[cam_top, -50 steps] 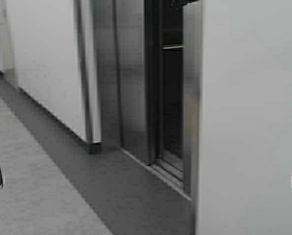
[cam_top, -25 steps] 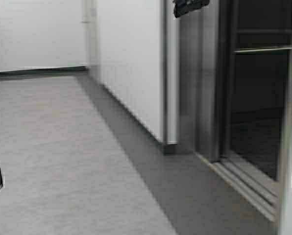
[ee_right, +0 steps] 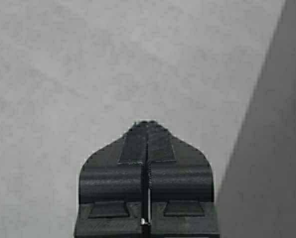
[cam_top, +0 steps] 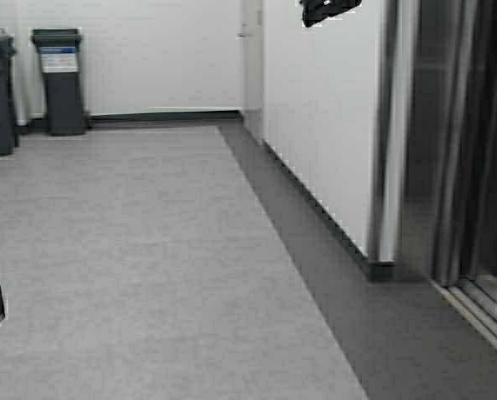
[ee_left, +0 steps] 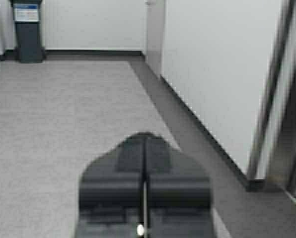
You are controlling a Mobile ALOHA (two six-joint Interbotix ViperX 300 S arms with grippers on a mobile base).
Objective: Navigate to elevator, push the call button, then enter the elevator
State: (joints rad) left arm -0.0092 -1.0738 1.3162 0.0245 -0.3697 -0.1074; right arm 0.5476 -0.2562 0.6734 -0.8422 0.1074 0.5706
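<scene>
While moving, right hand [ee_right: 147, 130] beside elevator [cam_top: 457, 150].

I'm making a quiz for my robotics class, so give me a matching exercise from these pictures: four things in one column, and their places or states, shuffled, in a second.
Things:
1. elevator
2. dark bins
3. left gripper
4. dark floor strip

Places or states:
A. jaws shut, pointing along the grey floor
B. against the far white wall, on the robot's left
C. at the right edge of the high view, steel frame
D. along the foot of the white side wall

Pairs: 1-C, 2-B, 3-A, 4-D
</scene>
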